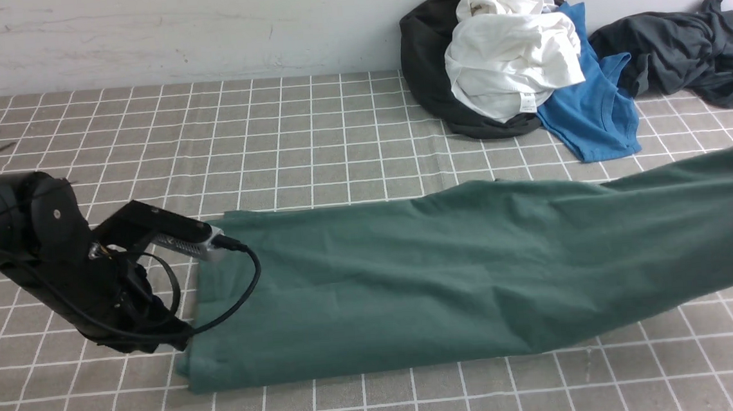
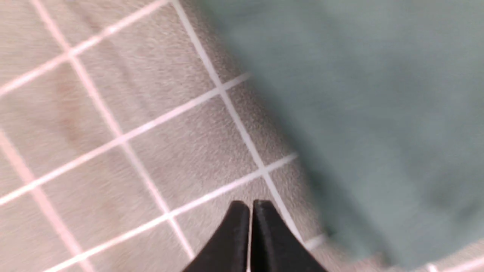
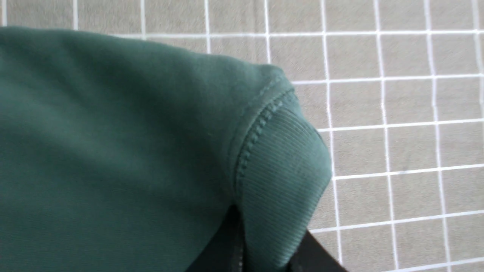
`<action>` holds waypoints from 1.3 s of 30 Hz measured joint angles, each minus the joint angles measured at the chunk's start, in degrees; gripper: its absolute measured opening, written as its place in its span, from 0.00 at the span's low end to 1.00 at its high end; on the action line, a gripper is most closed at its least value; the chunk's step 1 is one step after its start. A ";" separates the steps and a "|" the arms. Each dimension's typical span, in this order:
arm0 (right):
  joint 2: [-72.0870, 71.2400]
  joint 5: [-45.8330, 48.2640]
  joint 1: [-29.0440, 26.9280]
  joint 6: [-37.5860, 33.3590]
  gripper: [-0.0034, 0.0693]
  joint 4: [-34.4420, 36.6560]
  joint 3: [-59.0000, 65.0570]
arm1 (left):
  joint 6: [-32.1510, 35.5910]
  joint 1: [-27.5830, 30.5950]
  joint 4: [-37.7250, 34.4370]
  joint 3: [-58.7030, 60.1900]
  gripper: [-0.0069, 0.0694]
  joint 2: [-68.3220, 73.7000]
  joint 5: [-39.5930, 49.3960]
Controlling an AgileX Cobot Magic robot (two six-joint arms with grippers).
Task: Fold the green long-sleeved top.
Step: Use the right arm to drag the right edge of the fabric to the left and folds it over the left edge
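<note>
The green long-sleeved top (image 1: 449, 277) lies stretched across the checked tablecloth, and its right end rises toward the right edge of the front view. My right gripper (image 3: 270, 243) is shut on the top's ribbed cuff (image 3: 283, 170), with a black finger on either side of the fabric; the front view does not show this gripper. My left arm (image 1: 87, 276) reaches down at the top's left end. The left gripper (image 2: 250, 206) is shut and empty, over bare tablecloth just beside the edge of the green top (image 2: 378, 113).
A heap of clothes sits against the back wall at the right: a white garment (image 1: 511, 60) on a black one (image 1: 423, 53), a bright blue tee (image 1: 592, 106) and a dark grey garment (image 1: 678, 48). Grey checked tablecloth (image 1: 206, 133) covers the table.
</note>
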 joint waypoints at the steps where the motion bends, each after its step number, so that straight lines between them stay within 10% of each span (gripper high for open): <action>1: -1.07 0.17 0.00 0.05 0.13 0.00 -0.37 | 0.00 0.00 0.00 0.00 0.08 -1.83 0.63; 8: -6.90 5.23 2.72 -2.56 0.13 7.64 -9.91 | -0.06 0.00 -1.71 -0.54 0.08 -18.21 5.00; 26: 21.14 9.31 48.23 -6.20 0.13 14.55 -38.83 | -0.17 0.00 -5.36 -0.54 0.08 -43.79 23.54; 39: 39.73 8.34 53.72 -5.60 0.20 21.88 -50.50 | -0.22 0.00 -5.47 3.39 0.08 -51.77 26.93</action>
